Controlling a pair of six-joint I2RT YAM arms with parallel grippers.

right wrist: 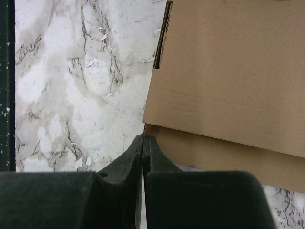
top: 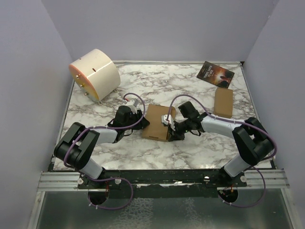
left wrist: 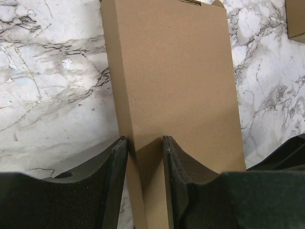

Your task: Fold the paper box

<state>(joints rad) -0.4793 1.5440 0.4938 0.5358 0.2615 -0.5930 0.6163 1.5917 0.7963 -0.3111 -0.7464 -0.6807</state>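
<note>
- paper box (top: pixel 158 121): flat, brown, centre of frame on the marble tabletop (top: pixel 119 148).
- left end effector (left wrist: pixel 145 140): clamped across the box's left edge.
- right end effector (right wrist: pixel 143 139): fully closed, empty, tips at a box corner.

Left hand (left wrist: pixel 144 145) gripping, half-spread; right hand (right wrist: pixel 143 140) closed tight; both low, facing inward.

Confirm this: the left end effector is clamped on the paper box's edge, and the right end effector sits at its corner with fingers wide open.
Not quite. The right end effector is shut, fingers pressed together, as the right wrist view shows. It does sit at a corner of the paper box, and the left end effector does clamp its edge.
</note>
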